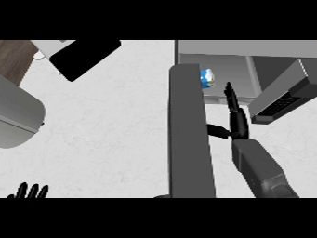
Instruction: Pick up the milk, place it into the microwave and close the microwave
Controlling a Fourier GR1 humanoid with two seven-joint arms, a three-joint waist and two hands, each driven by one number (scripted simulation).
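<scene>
Right hand is open and holds nothing: its black fingers are straight and point away from the robot into the microwave, with the thumb sticking out to the left toward the door. Whether the thumb touches the door cannot be told. The door stands open, a long dark grey slab running up the middle of the white counter. The milk – a small blue and white carton – sits inside the microwave at the left of the cavity, just beside the door's far end and near the fingertips, but apart from them. Left hand rests open at the lower left edge, fingers up
</scene>
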